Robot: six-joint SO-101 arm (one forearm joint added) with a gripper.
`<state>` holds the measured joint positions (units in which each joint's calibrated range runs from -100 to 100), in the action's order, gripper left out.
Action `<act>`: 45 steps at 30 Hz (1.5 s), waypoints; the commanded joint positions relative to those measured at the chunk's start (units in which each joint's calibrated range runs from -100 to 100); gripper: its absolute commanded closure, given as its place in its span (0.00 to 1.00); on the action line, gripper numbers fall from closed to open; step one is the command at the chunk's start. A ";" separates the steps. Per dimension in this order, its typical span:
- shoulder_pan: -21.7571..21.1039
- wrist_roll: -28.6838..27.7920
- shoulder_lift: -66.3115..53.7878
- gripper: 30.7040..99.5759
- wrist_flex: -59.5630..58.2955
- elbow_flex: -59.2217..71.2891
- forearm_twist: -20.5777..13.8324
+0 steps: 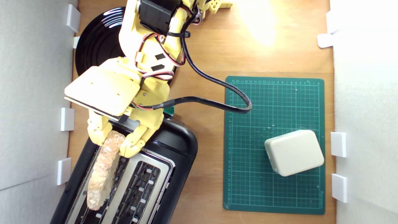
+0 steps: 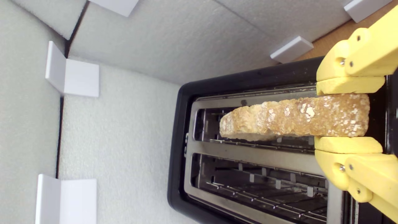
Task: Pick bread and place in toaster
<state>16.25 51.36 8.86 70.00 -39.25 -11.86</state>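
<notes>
Walls: white foam panels (image 1: 34, 93) with small white corner brackets (image 1: 67, 119) run down the exterior view's left side, more on the right.
Plate: round glossy black plate (image 1: 98, 40) sits far left on the wooden tabletop (image 1: 264, 46), partly under the yellow arm.
Toaster: big black two-slot toaster with silver top plate (image 1: 149, 174) is near left, angled a bit; green lever knob (image 1: 169, 109) just peeks out by the arm.
Bread: rustic tan slice with brown crust (image 1: 104, 169) stands on edge, lined up over the toaster's left slot in the exterior view. Can't tell how deep it is.
Gripper: yellow plastic gripper (image 1: 115, 146) has both jaws pinching the bread's end, one on each flat face.
Mat: green gridded cutting mat (image 1: 248, 193) lies right of the toaster.
Block: cream rounded-square block (image 1: 293, 152) rests on the mat's near right part.
</notes>
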 commanded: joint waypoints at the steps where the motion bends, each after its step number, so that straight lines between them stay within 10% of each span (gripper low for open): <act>1: -1.10 -0.12 1.45 0.62 0.39 -0.38 0.71; 45: -1.02 0.09 14.35 0.52 -4.39 -0.47 -0.11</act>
<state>15.06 51.10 19.61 65.25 -40.92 -12.84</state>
